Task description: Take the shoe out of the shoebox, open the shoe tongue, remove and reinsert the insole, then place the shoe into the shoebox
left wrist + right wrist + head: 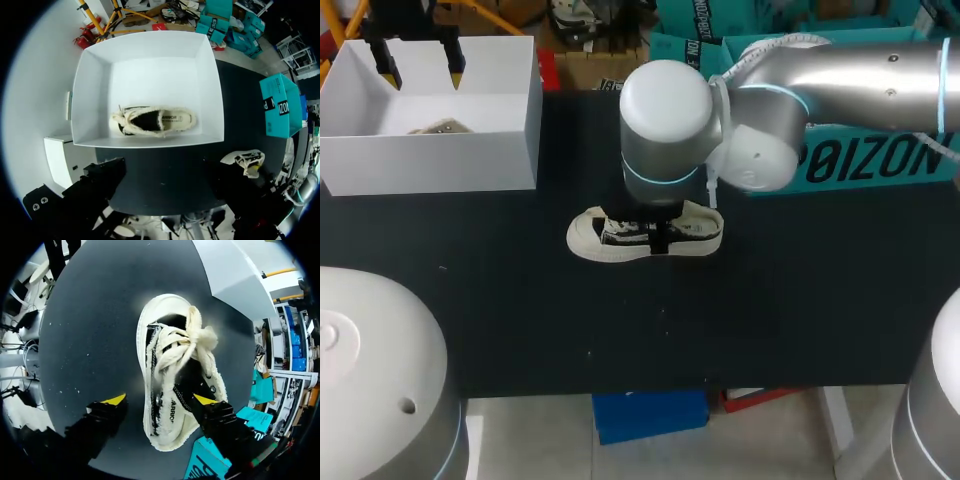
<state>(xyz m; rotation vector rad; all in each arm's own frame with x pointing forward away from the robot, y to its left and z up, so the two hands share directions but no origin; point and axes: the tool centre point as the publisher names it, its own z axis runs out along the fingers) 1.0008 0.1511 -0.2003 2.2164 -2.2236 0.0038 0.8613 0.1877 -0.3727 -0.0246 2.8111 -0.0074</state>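
A cream, frayed-edged shoe (645, 235) lies on its sole in the middle of the black table. My right gripper (159, 400) hangs over its middle, open. The shoe (170, 390) lies between the fingers; one yellow tip stands clear of it and the other is at its far side. In the head view my right wrist (665, 130) hides one of those fingers. The white shoebox (430, 160) stands at the back left with a second cream shoe (152, 121) inside. My left gripper (165, 175) is above the box (150, 65), wide open and empty.
Teal boxes (860, 160) stand along the table's back right edge. My arms' grey bases (370, 370) fill the two front corners. Bare black tabletop lies in front of the shoe and between it and the shoebox.
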